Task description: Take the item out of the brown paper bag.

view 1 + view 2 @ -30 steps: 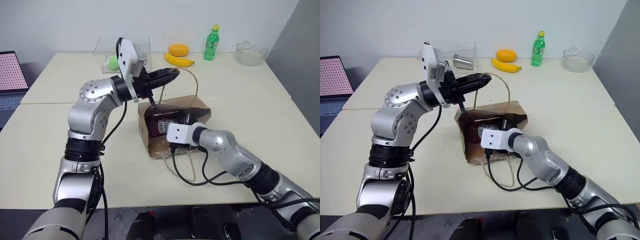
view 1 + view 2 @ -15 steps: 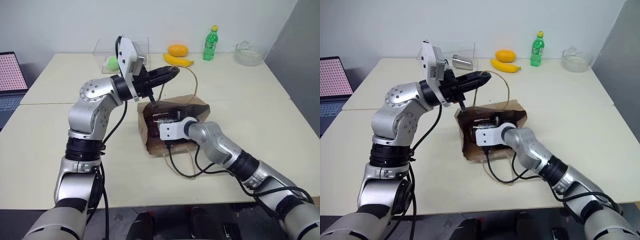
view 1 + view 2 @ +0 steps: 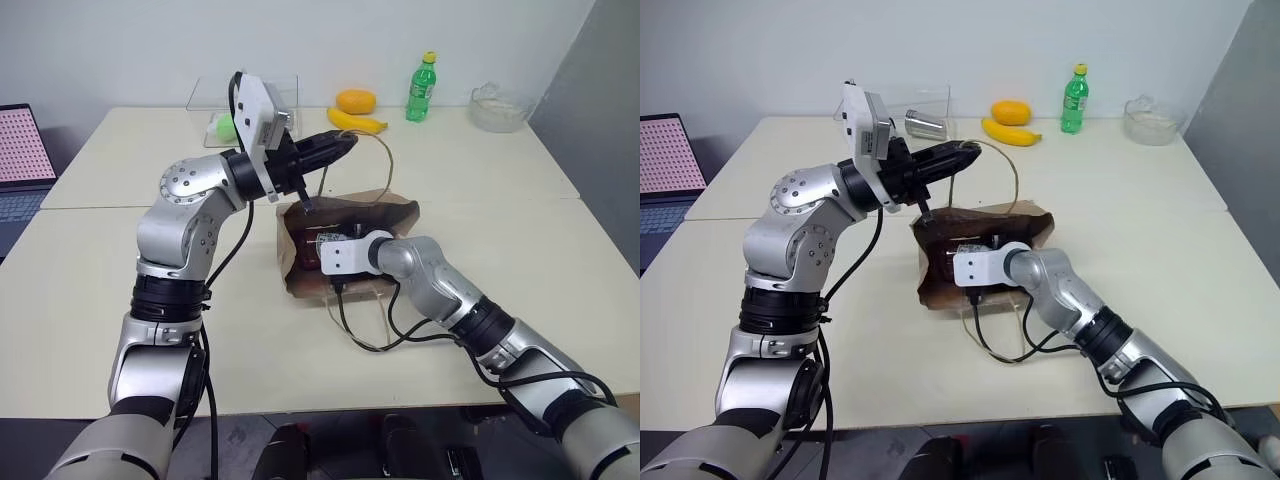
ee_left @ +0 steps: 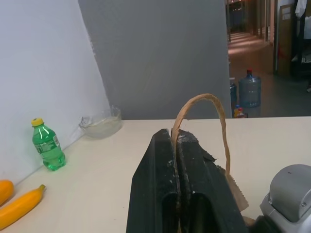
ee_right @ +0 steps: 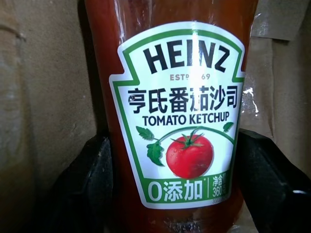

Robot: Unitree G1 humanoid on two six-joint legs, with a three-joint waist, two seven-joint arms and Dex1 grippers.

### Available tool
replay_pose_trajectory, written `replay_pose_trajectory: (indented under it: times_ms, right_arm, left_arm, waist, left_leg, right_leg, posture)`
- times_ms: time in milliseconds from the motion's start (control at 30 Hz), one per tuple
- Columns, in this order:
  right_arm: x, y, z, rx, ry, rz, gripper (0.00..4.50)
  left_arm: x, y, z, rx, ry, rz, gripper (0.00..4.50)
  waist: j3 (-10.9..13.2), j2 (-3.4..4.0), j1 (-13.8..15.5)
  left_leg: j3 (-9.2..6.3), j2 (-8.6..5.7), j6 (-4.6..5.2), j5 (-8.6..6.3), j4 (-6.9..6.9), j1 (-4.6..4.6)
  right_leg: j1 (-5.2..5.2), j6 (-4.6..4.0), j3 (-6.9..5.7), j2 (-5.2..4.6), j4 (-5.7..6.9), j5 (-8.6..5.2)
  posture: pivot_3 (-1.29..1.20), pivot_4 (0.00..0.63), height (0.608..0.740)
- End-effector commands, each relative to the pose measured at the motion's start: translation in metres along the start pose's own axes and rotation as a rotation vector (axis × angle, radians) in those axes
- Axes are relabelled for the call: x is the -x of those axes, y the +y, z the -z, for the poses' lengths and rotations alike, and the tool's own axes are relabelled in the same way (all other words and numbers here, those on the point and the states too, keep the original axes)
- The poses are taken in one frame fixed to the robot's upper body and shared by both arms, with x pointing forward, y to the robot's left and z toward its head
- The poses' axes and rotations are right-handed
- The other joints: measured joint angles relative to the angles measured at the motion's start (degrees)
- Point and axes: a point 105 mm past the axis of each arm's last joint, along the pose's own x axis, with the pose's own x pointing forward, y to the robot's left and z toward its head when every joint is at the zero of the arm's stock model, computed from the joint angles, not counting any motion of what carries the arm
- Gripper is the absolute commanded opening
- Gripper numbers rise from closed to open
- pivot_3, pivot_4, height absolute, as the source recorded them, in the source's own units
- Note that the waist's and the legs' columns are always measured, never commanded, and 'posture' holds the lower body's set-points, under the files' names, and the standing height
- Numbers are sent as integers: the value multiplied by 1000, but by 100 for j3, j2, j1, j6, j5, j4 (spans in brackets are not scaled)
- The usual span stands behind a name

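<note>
The brown paper bag (image 3: 295, 272) lies on its side in the middle of the table, mouth toward me. My left gripper (image 3: 343, 144) is raised above it and shut on one looped cord handle (image 4: 201, 99), holding the loop up. My right gripper (image 5: 175, 145) is inside the bag, and the head views show its white wrist block (image 3: 338, 255) at the mouth. The item, a red ketchup bottle (image 5: 180, 121) with a white-and-green label, stands between the black fingers (image 5: 97, 165), which press against both of its sides. Its cap is out of sight.
At the back of the table stand a green soda bottle (image 3: 422, 88), a banana (image 3: 358, 122), an orange fruit (image 3: 357, 100), a glass bowl (image 3: 497, 108) and a clear box (image 3: 215, 110) with a metal can (image 3: 926, 124). A laptop (image 3: 20, 160) is at far left. Black cables (image 3: 365, 335) trail under the right arm.
My right arm has pushed deeper into the bag and its fingers have closed in on the bottle. The bag has shifted slightly. The left gripper has kept still on the handle.
</note>
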Motion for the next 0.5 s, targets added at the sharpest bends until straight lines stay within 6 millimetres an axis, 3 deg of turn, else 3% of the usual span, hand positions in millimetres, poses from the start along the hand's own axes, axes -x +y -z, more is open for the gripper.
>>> replay_pose_trajectory:
  times_ms: [33, 233, 500]
  right_arm:
    - [16, -11, -17, -15, -92, 39, 3156]
    - [54, -18, -50, -214, -353, -25, 3155]
    - [96, -37, -62, -316, -586, -62, 3150]
  left_arm:
    - [3, 9, -9, -51, -19, -45, 0]
    - [6, 15, -5, -66, 3, -73, 0]
    - [5, 19, -2, -62, 8, -91, 0]
  waist:
    - [0, 0, 1]
    - [0, 0, 1]
    - [0, 0, 2]
  left_leg:
    - [0, 0, 0, 0, 0, -2]
    - [1, 1, -1, 0, -2, -24]
    - [1, 1, 1, 0, -1, -22]
  right_leg:
    - [-1, 0, 0, 0, -1, 0]
    - [-26, 0, 1, -1, 0, 0]
    - [-23, 0, 0, -1, 2, 0]
  posture:
    - [0, 150, 740]
    - [0, 150, 740]
    - [0, 150, 740]
